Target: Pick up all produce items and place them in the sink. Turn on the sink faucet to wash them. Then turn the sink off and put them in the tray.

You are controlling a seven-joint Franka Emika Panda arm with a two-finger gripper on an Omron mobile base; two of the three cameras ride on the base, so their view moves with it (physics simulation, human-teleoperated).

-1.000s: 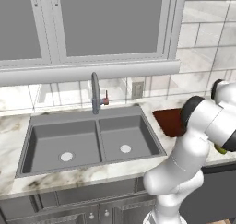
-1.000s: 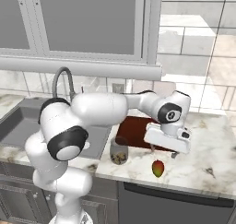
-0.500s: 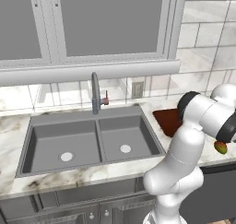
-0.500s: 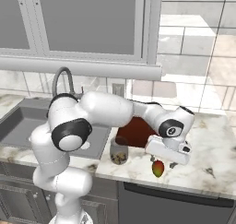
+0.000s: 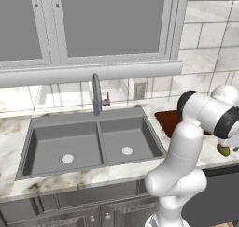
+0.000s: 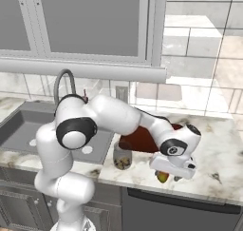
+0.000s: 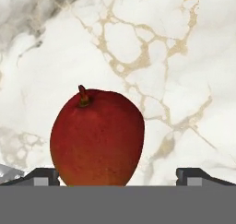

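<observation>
The one produce item in view, a small red fruit (image 7: 97, 138) with a short stem and a yellowish underside, lies on the marble counter right of the sink (image 5: 88, 142). My gripper (image 7: 120, 177) is open and low over it. The fruit (image 6: 162, 178) sits between the two fingertips (image 7: 44, 174), closer to the left one in the hand view, and nothing is gripped. In the left base view the fruit (image 5: 224, 150) peeks out under the hand at the right edge. The dark red-brown tray (image 6: 142, 139) lies just behind it. The faucet (image 5: 96, 93) stands behind the sink.
A small glass jar (image 6: 122, 158) stands on the counter near the front edge, between the sink (image 6: 28, 130) and the fruit. My own arm arcs over the tray (image 5: 167, 120). The counter's front edge runs just below the fruit. A tiled wall and window close the back.
The hand has come down from above the tray's front edge to the counter, so that the fruit now lies between the fingers. The jaws have stayed open and the fruit has not moved.
</observation>
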